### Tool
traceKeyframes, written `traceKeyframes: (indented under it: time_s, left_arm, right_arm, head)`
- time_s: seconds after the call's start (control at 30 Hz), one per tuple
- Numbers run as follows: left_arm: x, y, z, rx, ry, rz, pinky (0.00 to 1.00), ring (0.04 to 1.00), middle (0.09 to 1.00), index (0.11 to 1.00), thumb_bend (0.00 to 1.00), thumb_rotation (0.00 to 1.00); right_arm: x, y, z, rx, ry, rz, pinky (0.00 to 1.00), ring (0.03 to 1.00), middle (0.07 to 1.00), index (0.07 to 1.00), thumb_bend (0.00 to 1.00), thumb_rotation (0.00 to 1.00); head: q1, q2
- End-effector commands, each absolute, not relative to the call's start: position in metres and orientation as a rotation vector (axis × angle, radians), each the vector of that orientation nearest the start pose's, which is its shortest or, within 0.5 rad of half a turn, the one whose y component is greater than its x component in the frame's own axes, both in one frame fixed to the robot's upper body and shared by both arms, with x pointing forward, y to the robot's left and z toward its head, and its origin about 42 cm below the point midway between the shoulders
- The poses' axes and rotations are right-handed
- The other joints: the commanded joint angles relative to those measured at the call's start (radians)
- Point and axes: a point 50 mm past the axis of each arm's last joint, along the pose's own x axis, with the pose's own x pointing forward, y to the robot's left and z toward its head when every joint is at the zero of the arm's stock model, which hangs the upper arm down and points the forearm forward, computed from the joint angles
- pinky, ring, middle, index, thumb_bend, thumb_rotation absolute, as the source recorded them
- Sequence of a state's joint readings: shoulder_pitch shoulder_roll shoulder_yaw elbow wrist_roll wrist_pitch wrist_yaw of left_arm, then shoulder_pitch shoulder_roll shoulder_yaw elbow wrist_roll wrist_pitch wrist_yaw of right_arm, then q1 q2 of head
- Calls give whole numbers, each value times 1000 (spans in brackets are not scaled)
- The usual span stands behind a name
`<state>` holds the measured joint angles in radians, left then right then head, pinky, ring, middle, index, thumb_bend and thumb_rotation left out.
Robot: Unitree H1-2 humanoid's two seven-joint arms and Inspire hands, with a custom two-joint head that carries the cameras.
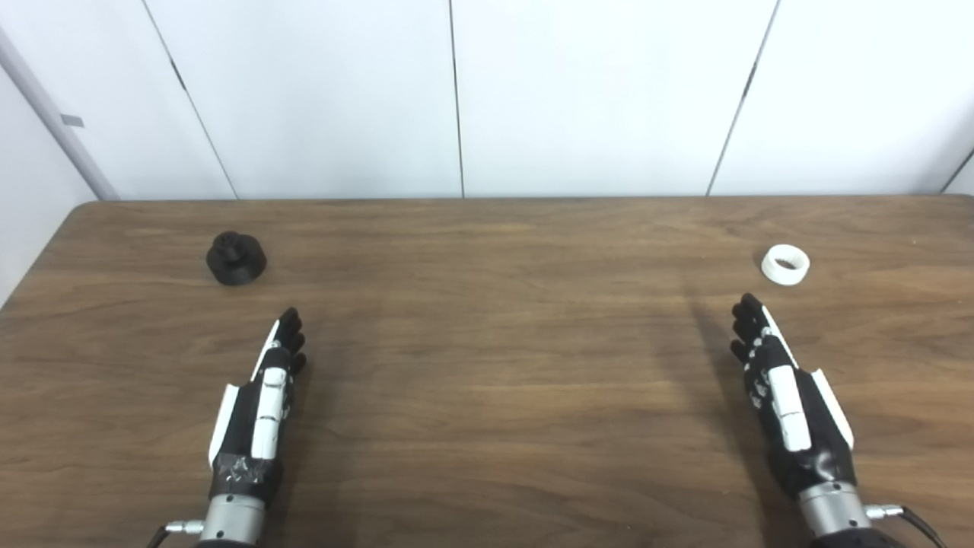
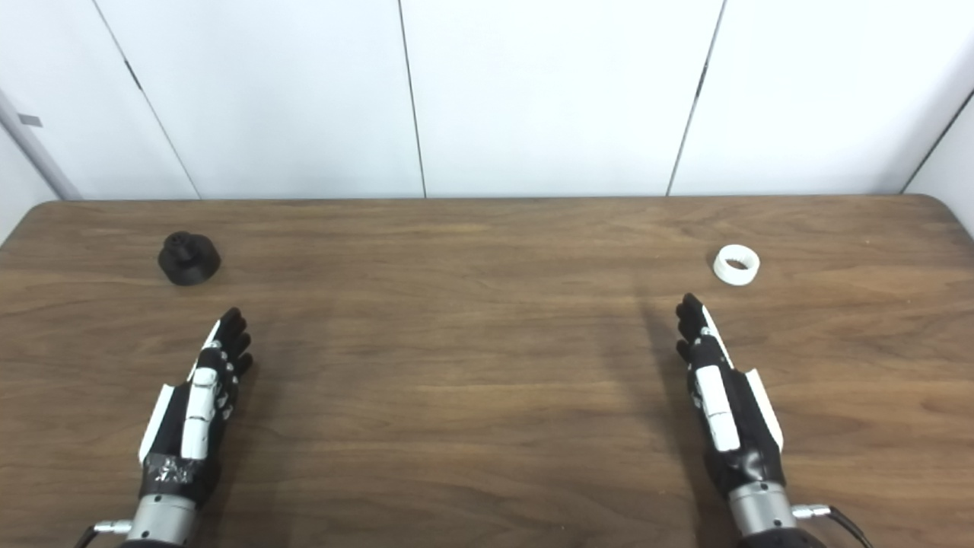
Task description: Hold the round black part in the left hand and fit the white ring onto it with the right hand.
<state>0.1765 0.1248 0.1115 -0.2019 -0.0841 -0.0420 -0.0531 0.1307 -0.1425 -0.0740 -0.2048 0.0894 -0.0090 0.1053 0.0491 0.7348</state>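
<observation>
The round black part [image 1: 236, 259] stands on the wooden table [image 1: 487, 365] at the far left. The white ring [image 1: 785, 265] lies on the table at the far right. My left hand [image 1: 262, 396] is open and empty, fingers stretched forward, a short way in front of and to the right of the black part. My right hand [image 1: 784, 396] is open and empty, fingers stretched forward, a short way in front of the white ring. Neither hand touches its object.
A white panelled wall [image 1: 456, 99] rises right behind the table's far edge. The table's left edge [image 1: 38, 266] runs well away from the black part.
</observation>
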Motion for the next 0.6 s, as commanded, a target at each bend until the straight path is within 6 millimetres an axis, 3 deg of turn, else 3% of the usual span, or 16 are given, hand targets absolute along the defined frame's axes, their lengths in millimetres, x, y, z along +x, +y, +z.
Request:
traceKeyframes:
  time_s: [0.0, 0.37, 0.57]
  left_arm:
    - [226, 284, 127, 79, -137, 69, 1000, 1000, 1000, 1000, 492, 1000]
    - [225, 282, 127, 88, -132, 70, 1000, 1000, 1000, 1000, 487, 1000]
    - [225, 280, 121, 81, -139, 76, 1000, 1000, 1000, 1000, 482, 1000]
  right_arm:
    - [243, -277, 136, -78, -162, 27, 1000, 1000, 980, 980, 556, 968]
    - [244, -277, 135, -74, -168, 29, 1000, 998, 977, 978, 528, 971]
    - [241, -281, 130, -77, -157, 29, 1000, 1000, 982, 978, 562, 969]
  head:
    - [2, -1]
    - [7, -4]
    - [65, -54]
